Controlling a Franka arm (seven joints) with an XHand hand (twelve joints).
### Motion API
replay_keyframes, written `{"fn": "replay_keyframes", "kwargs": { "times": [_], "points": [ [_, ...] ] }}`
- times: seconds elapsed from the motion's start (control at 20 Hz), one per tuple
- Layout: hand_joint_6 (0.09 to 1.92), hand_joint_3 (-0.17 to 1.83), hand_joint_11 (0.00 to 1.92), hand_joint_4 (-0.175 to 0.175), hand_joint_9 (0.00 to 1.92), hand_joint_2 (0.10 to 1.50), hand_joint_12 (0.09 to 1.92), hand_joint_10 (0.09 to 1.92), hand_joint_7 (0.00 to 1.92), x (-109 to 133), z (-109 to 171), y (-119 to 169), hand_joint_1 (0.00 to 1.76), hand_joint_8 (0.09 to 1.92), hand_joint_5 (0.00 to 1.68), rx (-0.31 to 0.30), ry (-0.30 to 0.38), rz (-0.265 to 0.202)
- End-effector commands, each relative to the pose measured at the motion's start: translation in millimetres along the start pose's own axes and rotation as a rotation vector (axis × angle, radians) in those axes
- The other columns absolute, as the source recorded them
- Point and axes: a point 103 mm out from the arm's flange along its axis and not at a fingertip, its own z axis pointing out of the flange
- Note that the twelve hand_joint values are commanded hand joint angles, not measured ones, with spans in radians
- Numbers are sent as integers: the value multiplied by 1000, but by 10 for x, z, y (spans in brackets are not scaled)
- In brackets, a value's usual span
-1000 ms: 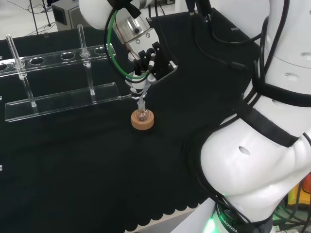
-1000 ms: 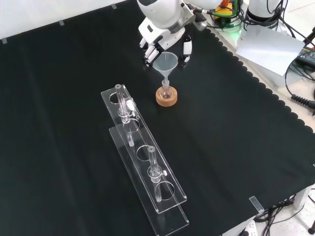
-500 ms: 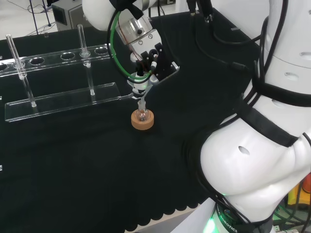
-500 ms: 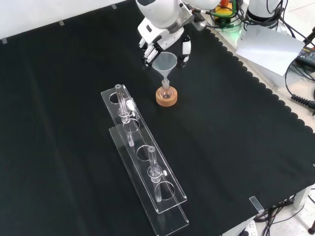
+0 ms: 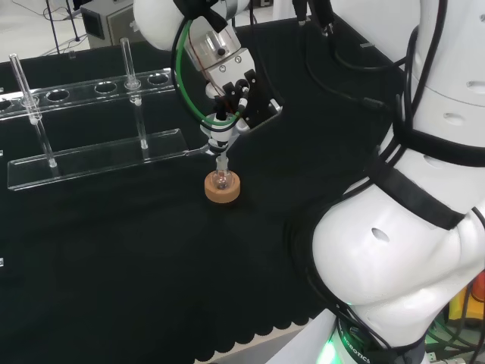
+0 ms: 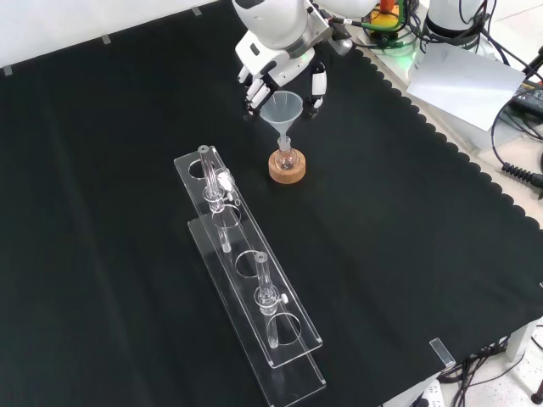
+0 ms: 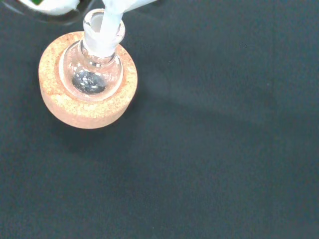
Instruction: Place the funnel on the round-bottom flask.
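Hand [image 6: 280, 72] above funnel [image 6: 282, 112], its stem in flask [image 7: 92, 69].

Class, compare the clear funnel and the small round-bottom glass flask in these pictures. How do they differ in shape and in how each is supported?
The clear funnel is a wide-mouthed cone narrowing downward to a thin stem; the small round-bottom glass flask is a ball with a short narrow neck. The funnel stands above, its stem in the flask's neck; the flask sits below, in a cork ring stand. Both are see-through and upright.
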Motion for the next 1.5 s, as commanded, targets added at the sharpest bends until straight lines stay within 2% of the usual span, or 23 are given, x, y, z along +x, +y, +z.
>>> {"fn": "replay_keyframes", "kwargs": {
  "times": [0.05, 0.55, 0.7, 0.75, 0.85, 1.05, 1.2, 1.5],
  "points": [
    [846, 697, 557, -37, 1031, 762, 1259, 615, 756, -5, 7, 1, 853, 768, 686, -1, 6, -2],
    [858, 698, 551, -43, 1008, 761, 1260, 628, 719, 2, 26, 5, 842, 782, 657, 11, 21, -5],
    [841, 702, 519, -60, 932, 746, 1274, 650, 617, 9, 47, 5, 817, 804, 552, 17, 34, -11],
    [798, 707, 499, -70, 883, 735, 1284, 663, 566, 5, 55, 3, 804, 812, 482, 17, 37, -13],
    [593, 710, 444, -90, 757, 706, 1306, 695, 433, 7, 59, -2, 777, 820, 343, 26, 35, -11],
    [287, 669, 310, -99, 535, 665, 1362, 738, 208, 10, 57, -23, 749, 787, 289, 35, 30, -4],
    [188, 642, 248, -98, 446, 644, 1376, 752, 131, -7, 49, -42, 749, 763, 295, 53, 28, -3],
    [122, 606, 181, -92, 369, 607, 1389, 742, 33, -46, 73, -102, 766, 725, 290, 70, 35, -19]
  ]
}}
